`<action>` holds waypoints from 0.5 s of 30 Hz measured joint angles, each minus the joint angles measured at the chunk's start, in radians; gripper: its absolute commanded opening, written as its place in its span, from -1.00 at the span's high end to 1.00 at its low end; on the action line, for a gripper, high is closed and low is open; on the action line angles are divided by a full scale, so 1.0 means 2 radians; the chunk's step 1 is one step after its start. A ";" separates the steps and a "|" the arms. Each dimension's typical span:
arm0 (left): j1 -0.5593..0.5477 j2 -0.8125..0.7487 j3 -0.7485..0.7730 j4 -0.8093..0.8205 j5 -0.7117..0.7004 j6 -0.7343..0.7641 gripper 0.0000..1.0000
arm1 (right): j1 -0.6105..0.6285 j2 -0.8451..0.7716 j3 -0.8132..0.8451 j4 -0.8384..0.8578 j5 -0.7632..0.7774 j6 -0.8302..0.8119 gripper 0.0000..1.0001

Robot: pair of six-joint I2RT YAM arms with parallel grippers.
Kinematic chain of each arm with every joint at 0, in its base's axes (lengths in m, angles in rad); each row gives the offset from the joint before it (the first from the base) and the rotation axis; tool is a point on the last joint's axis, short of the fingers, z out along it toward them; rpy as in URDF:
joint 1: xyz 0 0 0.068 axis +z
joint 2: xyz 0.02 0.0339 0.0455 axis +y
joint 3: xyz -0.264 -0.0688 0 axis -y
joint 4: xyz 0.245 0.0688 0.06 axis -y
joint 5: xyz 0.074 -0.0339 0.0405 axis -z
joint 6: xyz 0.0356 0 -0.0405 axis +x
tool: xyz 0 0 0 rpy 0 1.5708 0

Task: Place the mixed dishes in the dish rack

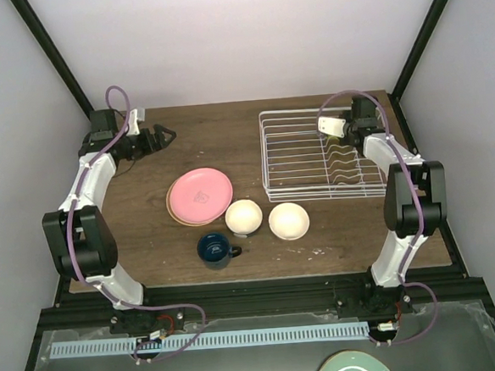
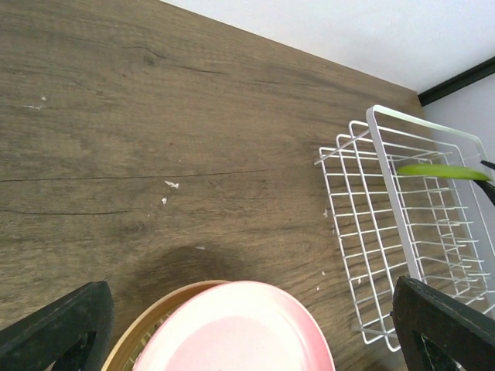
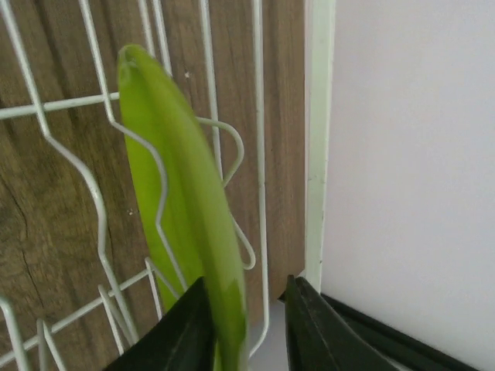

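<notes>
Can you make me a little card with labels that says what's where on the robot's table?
Rack: white wire dish rack, far right of the table
In the rack: lime green plate, on edge among the dividers
Right pincer: around the plate's edge, a gap showing on one side
Left pincer: open, empty, far left
Waiting on the table: pink plate on a yellowish plate, two cream bowls, dark blue mug

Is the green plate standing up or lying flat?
Standing on edge. The green plate shows only its thin rim, between the rack's wires.
</notes>
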 measured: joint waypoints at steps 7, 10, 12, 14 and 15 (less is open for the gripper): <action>0.000 0.006 0.000 0.000 -0.002 -0.001 -1.00 | -0.001 -0.002 -0.010 0.022 0.007 -0.005 -0.34; 0.000 0.012 0.000 0.000 -0.002 -0.001 -1.00 | 0.000 -0.014 -0.023 0.021 0.011 -0.002 -0.54; 0.000 0.016 0.000 0.000 -0.002 -0.001 -0.99 | 0.001 -0.030 -0.035 0.013 0.016 0.004 -0.65; 0.000 0.019 0.000 0.000 -0.002 -0.001 -0.99 | 0.006 -0.049 -0.046 0.001 0.024 0.012 -0.75; 0.000 0.020 0.000 0.000 -0.002 0.000 -1.00 | 0.010 -0.061 -0.053 -0.006 0.028 0.017 -0.80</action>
